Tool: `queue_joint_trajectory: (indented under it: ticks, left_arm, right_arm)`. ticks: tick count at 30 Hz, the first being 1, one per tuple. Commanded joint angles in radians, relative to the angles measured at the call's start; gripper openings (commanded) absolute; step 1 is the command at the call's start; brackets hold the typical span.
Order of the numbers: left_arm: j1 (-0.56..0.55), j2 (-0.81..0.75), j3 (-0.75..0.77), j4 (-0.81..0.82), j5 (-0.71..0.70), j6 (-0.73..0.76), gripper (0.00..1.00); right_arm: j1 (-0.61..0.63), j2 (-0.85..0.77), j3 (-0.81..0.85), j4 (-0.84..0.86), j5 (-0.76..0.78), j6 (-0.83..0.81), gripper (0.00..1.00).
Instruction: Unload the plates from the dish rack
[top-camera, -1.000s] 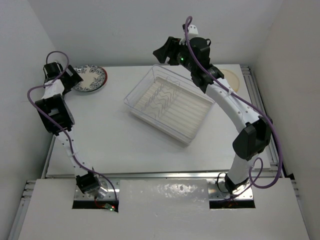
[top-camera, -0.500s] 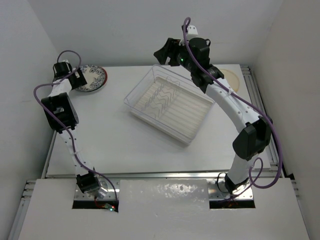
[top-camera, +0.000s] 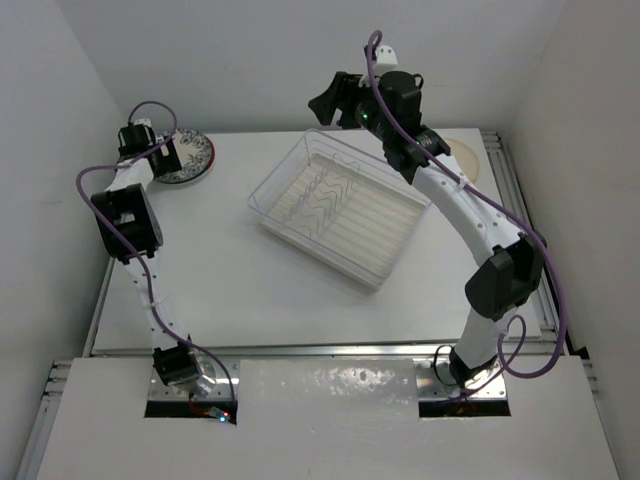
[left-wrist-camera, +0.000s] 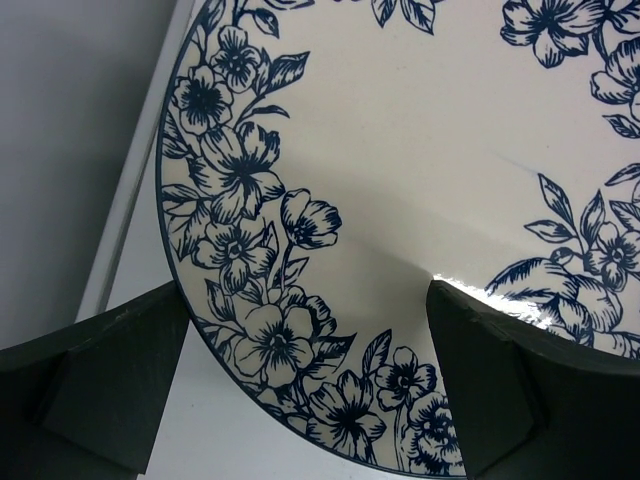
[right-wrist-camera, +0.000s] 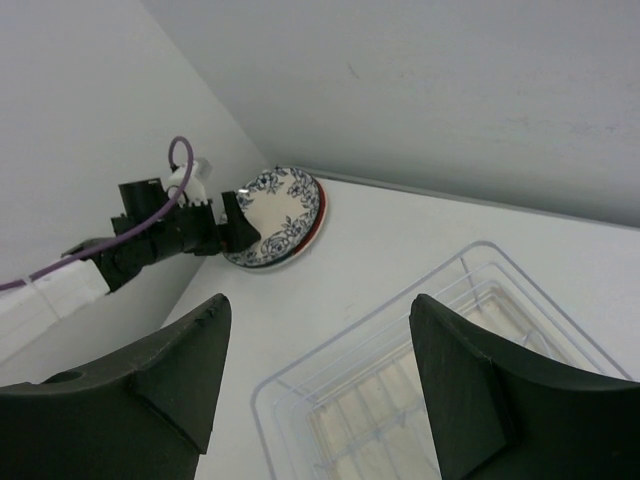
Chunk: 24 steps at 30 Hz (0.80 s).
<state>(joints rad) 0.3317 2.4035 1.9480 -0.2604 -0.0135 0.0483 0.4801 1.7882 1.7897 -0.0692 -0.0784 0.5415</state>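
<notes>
The left gripper (top-camera: 166, 157) is hovering over the 10 o'clock corner of the table (top-camera: 230, 280). Its fingers (left-wrist-camera: 110, 390) are spread wide and pinching nothing. In its wrist view they are framing the near edge of the white plate with the blue floral pattern (left-wrist-camera: 420, 150); whether they are touching it I cannot tell. That plate (top-camera: 197, 153) is lying flat on top of a red-rimmed plate (right-wrist-camera: 321, 212), of which only a sliver of rim is peeking out.

The right gripper (top-camera: 330, 100) is hanging high above the 12 o'clock edge of the dish rack (top-camera: 375, 235), its jaws also standing apart with nothing between them. The clear rack is sitting skewed, a little toward 1 o'clock from the table's middle. The thin wire dividers (top-camera: 325, 195) are standing in a row on its ribbed whitish base.

A cream plate (top-camera: 462, 158) is lying at the table's 2 o'clock corner, close beside the rack and largely hidden behind the right arm.
</notes>
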Motion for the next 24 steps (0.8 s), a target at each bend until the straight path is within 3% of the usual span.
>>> queue_joint_trajectory:
  ticks: [1,6,16,24]
  left_arm:
    - [-0.029,-0.029,-0.009,0.041,-0.048,0.068,1.00]
    - [-0.036,-0.038,-0.014,0.041,0.050,0.073,1.00]
    - [-0.046,-0.063,-0.018,0.036,0.073,0.094,1.00]
    - [-0.040,-0.086,-0.006,0.035,-0.071,0.084,1.00]
  right_arm:
    - [-0.003,0.004,0.065,0.028,-0.004,-0.006,0.71]
    - [-0.003,0.002,0.063,0.020,-0.001,-0.011,0.72]
    - [-0.003,-0.009,0.042,0.017,-0.003,-0.018,0.72]
    - [-0.003,-0.023,0.033,0.005,0.000,-0.037,0.73]
